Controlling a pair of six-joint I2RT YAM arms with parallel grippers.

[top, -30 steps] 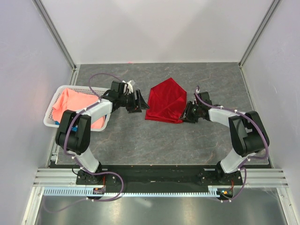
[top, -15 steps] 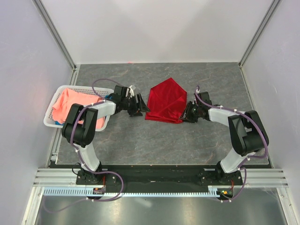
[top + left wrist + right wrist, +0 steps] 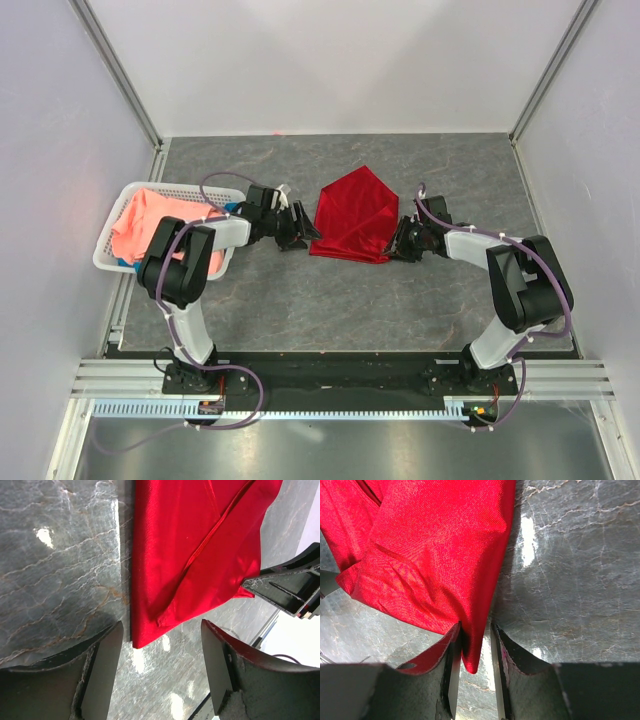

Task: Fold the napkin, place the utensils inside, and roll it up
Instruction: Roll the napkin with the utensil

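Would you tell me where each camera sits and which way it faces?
Top external: above and behind the bases, looking down on the table, left arm, right arm, napkin, basket.
Left wrist: on the left arm, facing past the open left gripper at a napkin corner.
Right wrist: on the right arm, the right gripper straddling another napkin corner.
All three share the napkin.

Dark grey marbled tabletop (image 3: 300, 300) w/ deep red cloth napkin (image 3: 352, 220) folded at ctr, white plastic mesh basket (image 3: 112, 263) at left edge.

A white basket (image 3: 103, 256) holds a salmon-pink cloth (image 3: 141, 220).
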